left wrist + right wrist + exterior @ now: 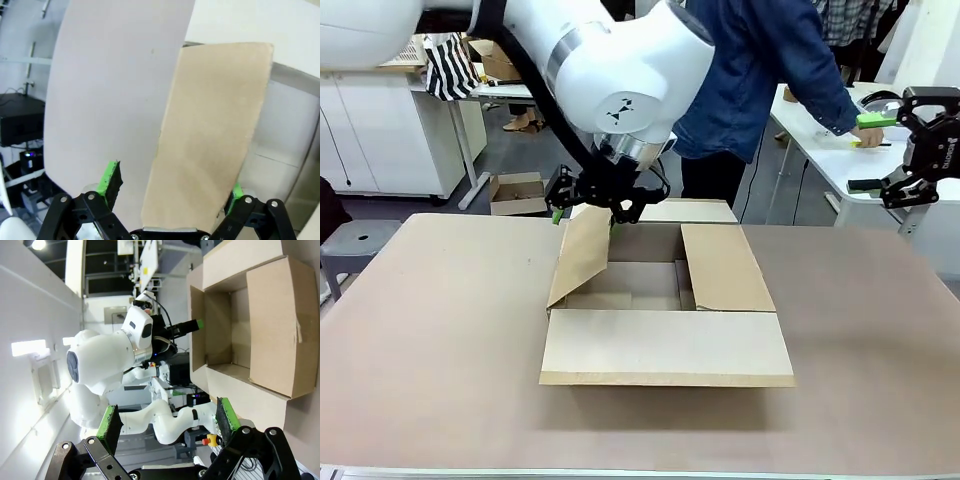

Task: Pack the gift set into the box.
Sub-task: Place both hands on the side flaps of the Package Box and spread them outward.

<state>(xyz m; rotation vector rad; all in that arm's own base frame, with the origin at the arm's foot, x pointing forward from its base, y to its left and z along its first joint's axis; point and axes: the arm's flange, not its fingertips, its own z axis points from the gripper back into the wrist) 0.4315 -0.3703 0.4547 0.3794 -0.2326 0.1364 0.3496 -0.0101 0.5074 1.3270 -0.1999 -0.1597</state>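
One upturned flap (pixel 580 255) of the light, stiff-looking brown cardboard box (pixel 665 345) in the middle of the table (pixel 440 330) sits between the spread jaws of the left gripper (pixel 585 215), a sensible hold near its free edge, I'd say, while the right gripper (pixel 872 152) hangs spread, well apart.

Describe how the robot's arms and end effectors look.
Left arm: glossy white rounded shells with a small dark marking and a black cable running alongside. Left end effector and right end effector: black linkages with bright green pads.
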